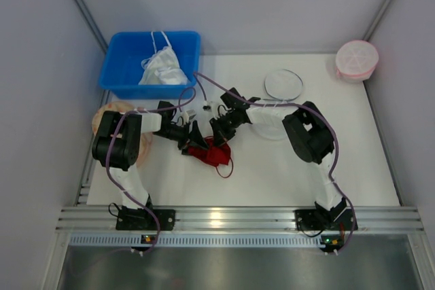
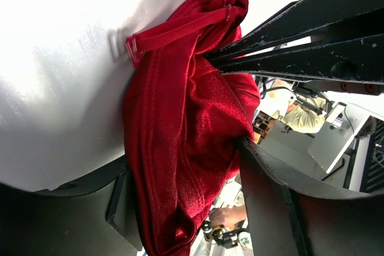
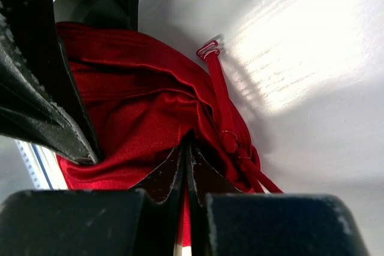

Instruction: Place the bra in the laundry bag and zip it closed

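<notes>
The dark-red bra (image 1: 209, 152) lies bunched on the white table between both grippers, with a thin strap looping toward the front. My right gripper (image 1: 219, 131) is shut on a fold of the bra; in the right wrist view its fingers (image 3: 187, 148) are pinched together on the red fabric (image 3: 138, 106). My left gripper (image 1: 192, 136) is open, and its jaws (image 2: 183, 172) stand wide on either side of the bra (image 2: 186, 106). The laundry bag (image 1: 283, 84) lies flat at the back, right of centre, apart from both grippers.
A blue bin (image 1: 122, 66) at the back left holds a white garment (image 1: 163, 71). A pink round mesh bag (image 1: 357, 59) sits at the back right. A beige patterned disc (image 1: 112, 108) lies under the left arm at the left edge.
</notes>
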Tool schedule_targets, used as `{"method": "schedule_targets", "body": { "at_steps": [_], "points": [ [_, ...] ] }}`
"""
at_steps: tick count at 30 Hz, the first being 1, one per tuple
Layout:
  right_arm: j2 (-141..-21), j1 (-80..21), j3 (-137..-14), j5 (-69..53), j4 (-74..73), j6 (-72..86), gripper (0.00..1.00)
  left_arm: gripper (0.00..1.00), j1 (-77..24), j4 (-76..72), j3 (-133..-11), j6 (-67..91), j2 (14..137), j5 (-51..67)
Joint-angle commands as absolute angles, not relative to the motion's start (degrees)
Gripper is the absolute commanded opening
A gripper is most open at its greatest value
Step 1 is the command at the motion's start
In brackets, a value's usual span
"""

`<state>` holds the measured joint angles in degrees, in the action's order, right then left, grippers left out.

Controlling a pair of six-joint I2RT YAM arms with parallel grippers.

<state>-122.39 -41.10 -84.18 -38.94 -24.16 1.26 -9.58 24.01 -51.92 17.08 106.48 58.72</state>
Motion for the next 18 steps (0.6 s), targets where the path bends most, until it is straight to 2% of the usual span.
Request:
{"method": "schedule_targets", "body": {
  "at_steps": [1, 3, 4, 5, 18],
  "points": [
    [-123.92, -42.63, -86.92, -36.65, -23.64, -1.49, 0.0, 0.61, -9.93, 20.83, -51.5, 18.46, 106.26, 61.7],
    [-123.66, -42.63, -86.49, -36.21, -23.82, -2.2, 0.0, 0.65, -9.67, 20.83, -51.24, 18.89, 105.56, 61.61],
    [-123.49, -42.63, -85.7, -35.78, -23.82, -2.37, 0.0, 0.77, -9.23, 20.83, -50.89, 19.16, 105.3, 61.61],
    [-123.14, -42.63, -85.26, -35.6, -23.82, -2.81, 0.0, 0.79, -8.88, 20.92, -50.8, 19.42, 105.21, 61.52],
    [-124.54, -42.98, -87.36, -35.25, -23.82, -2.28, 0.0, 0.78, -7.56, 20.74, -50.01, 19.69, 104.33, 63.19]
  ]
}}
